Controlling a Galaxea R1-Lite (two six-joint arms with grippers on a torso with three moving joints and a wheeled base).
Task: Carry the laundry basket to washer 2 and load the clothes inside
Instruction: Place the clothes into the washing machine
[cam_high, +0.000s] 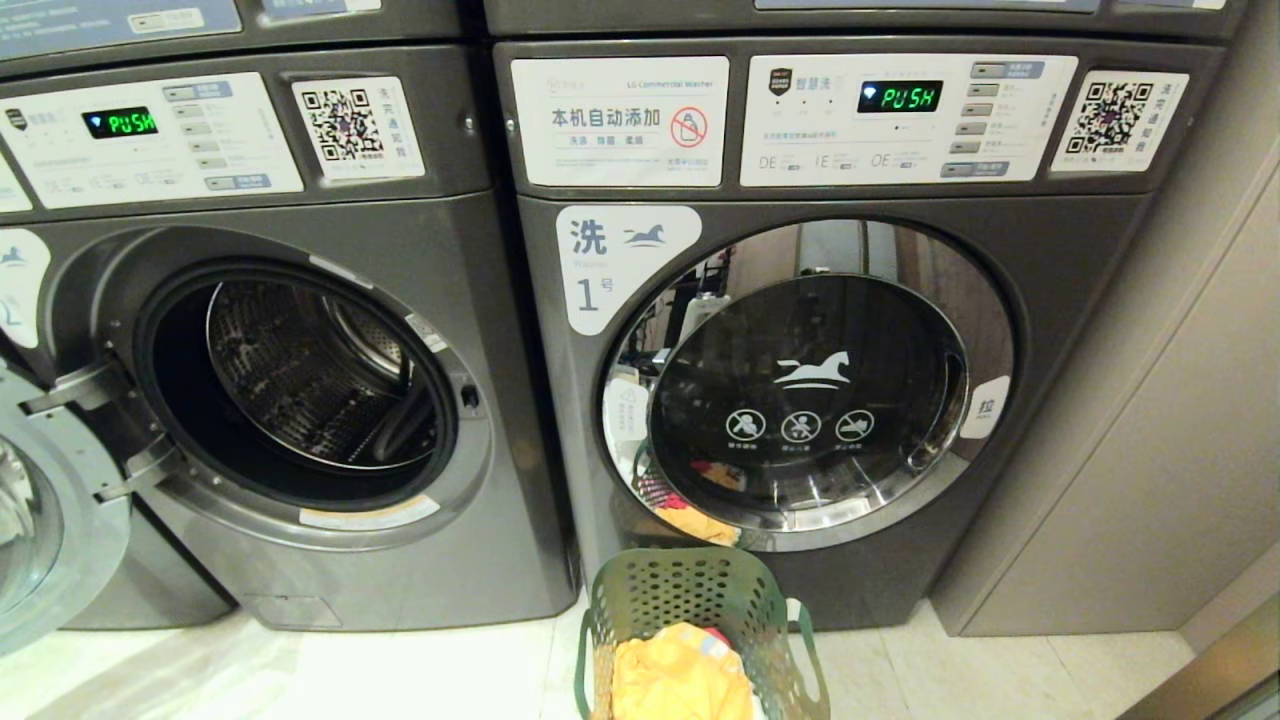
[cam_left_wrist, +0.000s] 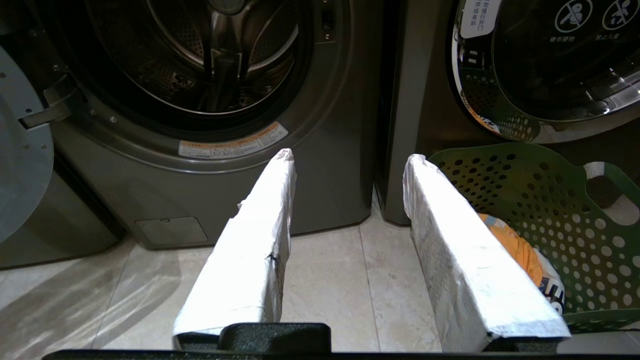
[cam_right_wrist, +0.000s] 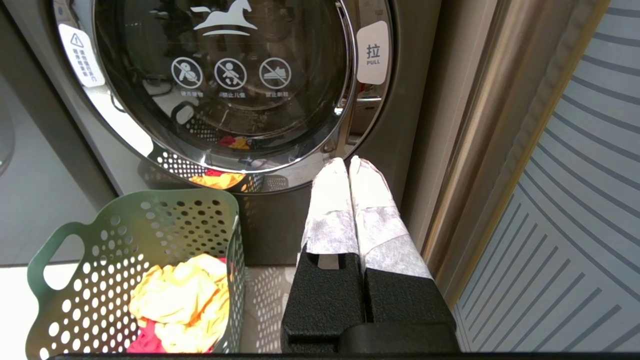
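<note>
Left gripper (cam_left_wrist: 347, 160) half-open and empty, aimed low between the two washers.
Basket (cam_high: 700, 600) with clothes (cam_high: 680, 675) sits at 6 o'clock below closed washer 1 (cam_high: 800, 380); open washer (cam_high: 300, 380) at 9. Next: reach in, grab a garment. Right gripper (cam_right_wrist: 350, 162) shut, idle.

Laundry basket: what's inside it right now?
The laundry basket holds clothes: a big yellow-orange garment on top, red-pink fabric showing beneath it, and a bit of white at one side. Anything deeper is covered by the pile.
</note>
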